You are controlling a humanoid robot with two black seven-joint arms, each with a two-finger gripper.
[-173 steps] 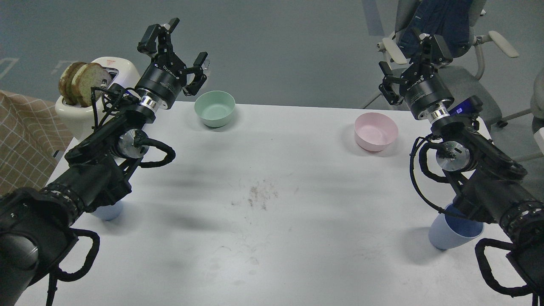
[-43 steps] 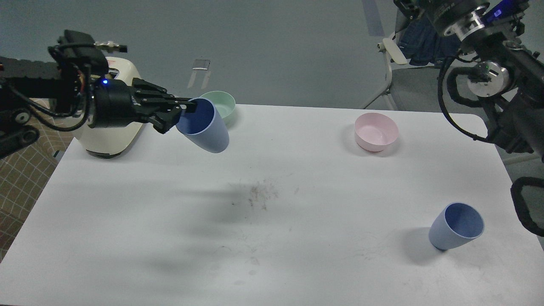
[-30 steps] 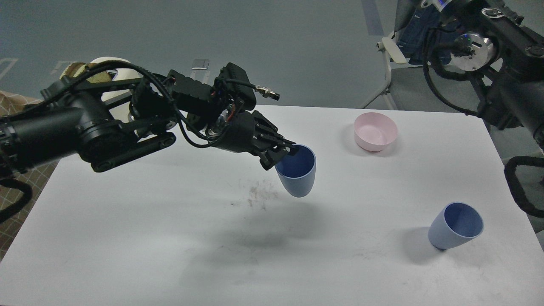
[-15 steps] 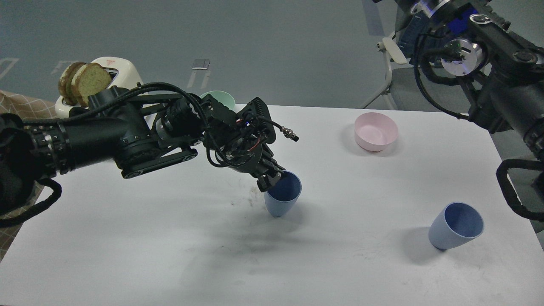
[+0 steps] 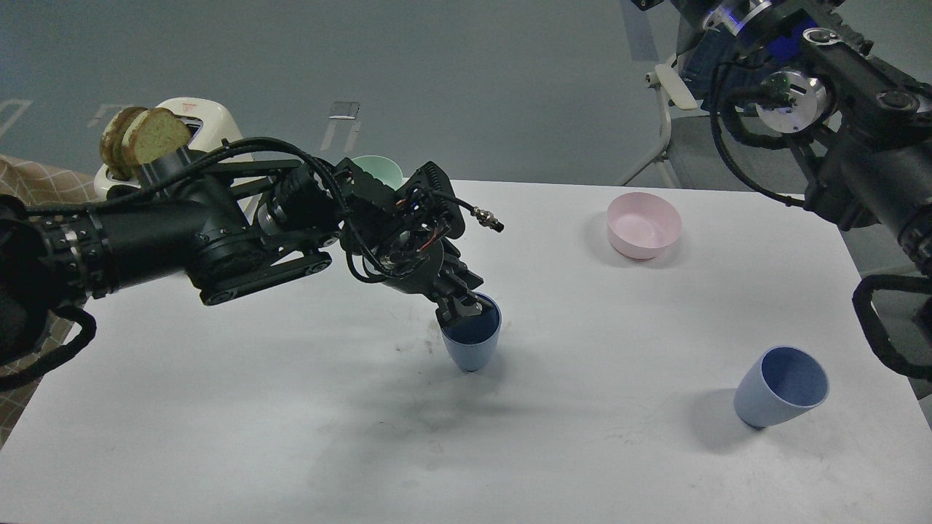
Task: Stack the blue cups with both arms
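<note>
One light-blue cup [image 5: 472, 338] stands upright on the white table [image 5: 291, 407] near its middle, its base on or just above the surface. My left gripper [image 5: 457, 308] reaches in from the left and is open at the rim of this cup, one finger inside it. The second blue cup [image 5: 781, 387] stands upright at the front right of the table, untouched. My right arm [image 5: 837, 131] is raised at the upper right; its gripper is above the view's top edge.
A pink bowl [image 5: 644, 225] sits at the back right. A mint-green bowl [image 5: 378, 169] at the back is partly behind my left arm. A white toaster [image 5: 196, 124] with bread slices stands at the back left. A chair [image 5: 692, 109] is behind the table.
My left gripper has carried the cup from the front left to the table's middle and lowered it upright to the surface. The right arm has lifted up, its gripper out of view. The right cup has not moved.
</note>
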